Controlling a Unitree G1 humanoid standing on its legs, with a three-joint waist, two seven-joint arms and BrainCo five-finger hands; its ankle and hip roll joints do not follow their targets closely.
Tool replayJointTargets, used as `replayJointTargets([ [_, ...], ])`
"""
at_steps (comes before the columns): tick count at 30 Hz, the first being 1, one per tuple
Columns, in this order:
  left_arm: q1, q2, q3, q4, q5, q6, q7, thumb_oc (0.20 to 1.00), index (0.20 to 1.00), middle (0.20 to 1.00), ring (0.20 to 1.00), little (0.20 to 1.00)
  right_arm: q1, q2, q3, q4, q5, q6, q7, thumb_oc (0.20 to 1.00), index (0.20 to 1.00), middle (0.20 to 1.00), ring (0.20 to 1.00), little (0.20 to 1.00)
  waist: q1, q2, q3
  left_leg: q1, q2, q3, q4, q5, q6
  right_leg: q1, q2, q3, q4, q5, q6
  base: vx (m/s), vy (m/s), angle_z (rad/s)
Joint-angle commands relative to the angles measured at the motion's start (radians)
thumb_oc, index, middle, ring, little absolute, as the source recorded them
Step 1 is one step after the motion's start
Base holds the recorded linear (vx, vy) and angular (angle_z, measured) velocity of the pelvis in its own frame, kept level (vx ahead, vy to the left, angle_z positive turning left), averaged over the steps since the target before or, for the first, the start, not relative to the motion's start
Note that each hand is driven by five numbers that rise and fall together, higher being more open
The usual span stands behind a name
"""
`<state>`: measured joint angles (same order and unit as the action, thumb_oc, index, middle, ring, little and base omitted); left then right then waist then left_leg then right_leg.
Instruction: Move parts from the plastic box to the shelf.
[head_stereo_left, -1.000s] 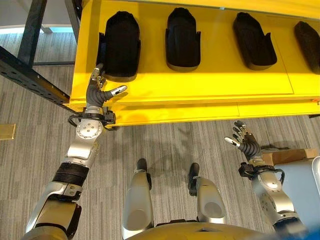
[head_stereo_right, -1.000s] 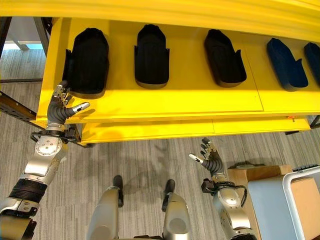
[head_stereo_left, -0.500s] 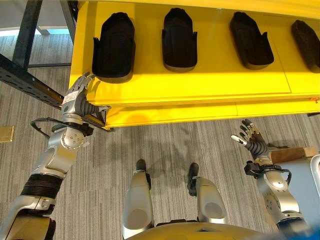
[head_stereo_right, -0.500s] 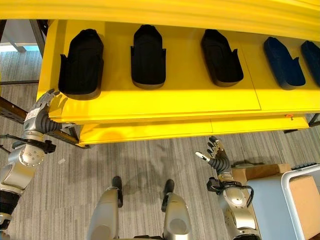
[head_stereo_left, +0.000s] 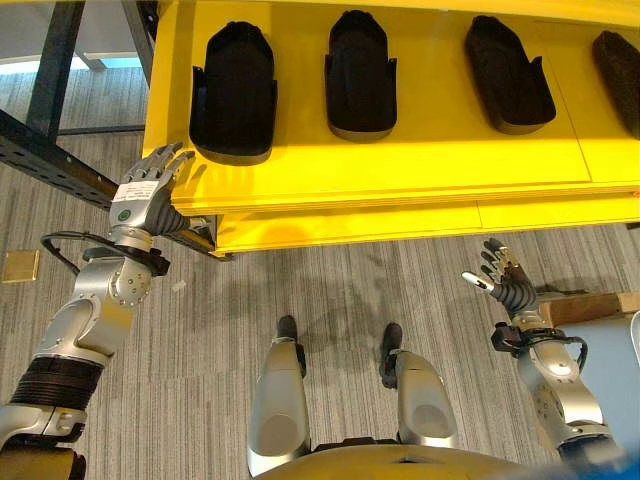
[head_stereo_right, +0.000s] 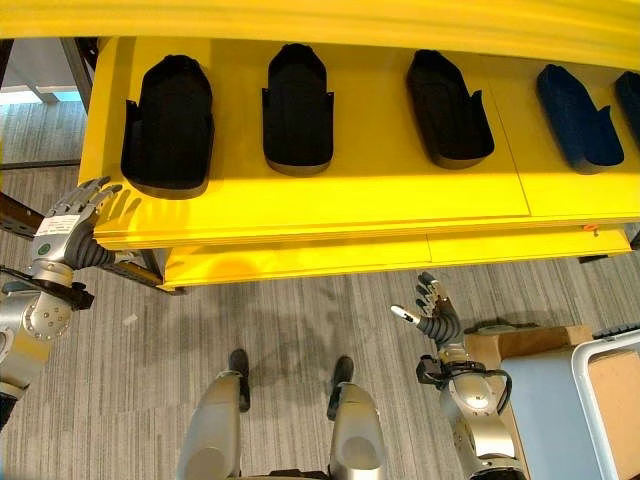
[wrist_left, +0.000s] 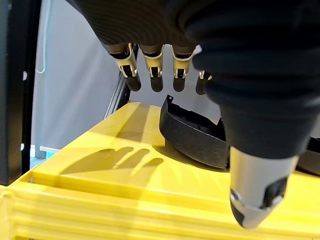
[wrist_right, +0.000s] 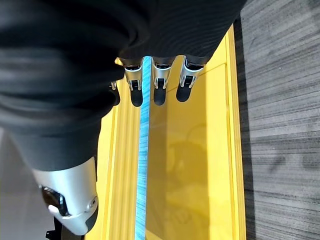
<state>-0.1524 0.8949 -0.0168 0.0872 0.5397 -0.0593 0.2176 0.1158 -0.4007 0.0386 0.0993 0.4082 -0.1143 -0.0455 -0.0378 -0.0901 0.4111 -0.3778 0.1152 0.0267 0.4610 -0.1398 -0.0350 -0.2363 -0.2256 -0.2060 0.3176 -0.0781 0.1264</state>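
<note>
Several black moulded parts lie in a row on the yellow shelf (head_stereo_left: 400, 150): one at the far left (head_stereo_left: 237, 90), one beside it (head_stereo_left: 360, 72), a third (head_stereo_left: 508, 72) further right. Two dark blue parts (head_stereo_right: 578, 128) lie at the right end. My left hand (head_stereo_left: 145, 195) hovers by the shelf's front left corner, open and empty. In the left wrist view its straight fingers (wrist_left: 150, 75) point over the shelf (wrist_left: 100, 170) toward the leftmost part (wrist_left: 195, 137). My right hand (head_stereo_left: 505, 285) is raised, open and empty, below the shelf's front edge, over the carpet.
A pale blue-grey box with a white rim (head_stereo_right: 580, 375) and brown cardboard (head_stereo_right: 612, 390) stands at the lower right, beside a wooden block (head_stereo_right: 520, 340). A black perforated steel beam (head_stereo_left: 50, 150) runs past the shelf's left end. A brass plate (head_stereo_left: 20, 265) sits in the carpet.
My left hand has drawn back from the leftmost part, off the shelf's edge to the left, and has turned over. The right hand has barely moved.
</note>
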Motion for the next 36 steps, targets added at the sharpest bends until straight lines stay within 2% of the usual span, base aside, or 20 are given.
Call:
replayJointTargets([
  [1, 0.009, 0.026, 0.014, -0.06, -0.022, -0.037, -0.033, 1.0, 1.0, 1.0, 1.0, 1.0, 0.03, -0.051, -0.048, -0.087, -0.013, -0.02, -0.002, 1.0, 1.0, 1.0, 1.0, 1.0, 0.003, 0.013, -0.047, 0.001, 0.039, 0.012, -0.002, 0.01, -0.028, -0.017, -0.011, 0.023, -0.01, 0.057, 0.011, 0.0, 0.0, 0.0],
  [5, -0.01, 0.016, -0.009, -0.053, -0.023, -0.026, -0.038, 1.0, 1.0, 1.0, 1.0, 1.0, 0.032, -0.049, -0.045, -0.087, -0.02, -0.015, -0.003, 1.0, 1.0, 1.0, 1.0, 1.0, 0.0, 0.015, -0.04, -0.001, 0.04, 0.013, 0.003, 0.01, -0.028, -0.023, -0.012, 0.026, -0.003, 0.055, 0.009, 0.0, 0.0, 0.0],
  [8, -0.012, 0.008, -0.003, -0.061, -0.103, -0.034, -0.083, 1.0, 1.0, 1.0, 1.0, 1.0, 0.038, -0.046, -0.057, -0.09, -0.015, -0.005, 0.001, 1.0, 1.0, 1.0, 1.0, 1.0, 0.0, 0.018, -0.037, -0.002, 0.039, 0.013, 0.007, 0.01, -0.027, -0.024, -0.011, 0.028, 0.001, 0.056, 0.008, 0.0, 0.0, 0.0],
  [15, -0.024, 0.059, 0.006, -0.096, -0.147, -0.035, -0.141, 1.0, 1.0, 1.0, 1.0, 1.0, 0.048, -0.043, -0.064, -0.085, -0.023, 0.013, 0.017, 1.0, 1.0, 1.0, 1.0, 1.0, -0.004, 0.023, -0.041, 0.001, 0.042, 0.014, 0.006, 0.009, -0.026, -0.024, -0.01, 0.032, 0.005, 0.053, 0.009, 0.0, 0.0, 0.0],
  [24, -0.032, 0.17, 0.005, -0.156, -0.212, -0.038, -0.237, 1.0, 1.0, 1.0, 1.0, 1.0, 0.063, -0.037, -0.065, -0.073, -0.025, 0.034, 0.044, 1.0, 1.0, 1.0, 1.0, 1.0, -0.004, 0.032, -0.046, 0.015, 0.041, 0.014, 0.002, 0.01, -0.028, -0.015, -0.011, 0.034, 0.009, 0.049, 0.011, 0.0, 0.0, 0.0],
  [36, 0.015, 0.218, -0.001, -0.235, -0.282, -0.042, -0.338, 1.0, 1.0, 1.0, 1.0, 1.0, 0.068, -0.031, -0.055, -0.062, -0.034, 0.049, 0.067, 1.0, 1.0, 1.0, 1.0, 1.0, 0.002, 0.037, -0.034, 0.038, 0.037, 0.01, -0.009, 0.016, -0.03, 0.002, -0.011, 0.033, 0.017, 0.044, 0.008, 0.0, 0.0, 0.0],
])
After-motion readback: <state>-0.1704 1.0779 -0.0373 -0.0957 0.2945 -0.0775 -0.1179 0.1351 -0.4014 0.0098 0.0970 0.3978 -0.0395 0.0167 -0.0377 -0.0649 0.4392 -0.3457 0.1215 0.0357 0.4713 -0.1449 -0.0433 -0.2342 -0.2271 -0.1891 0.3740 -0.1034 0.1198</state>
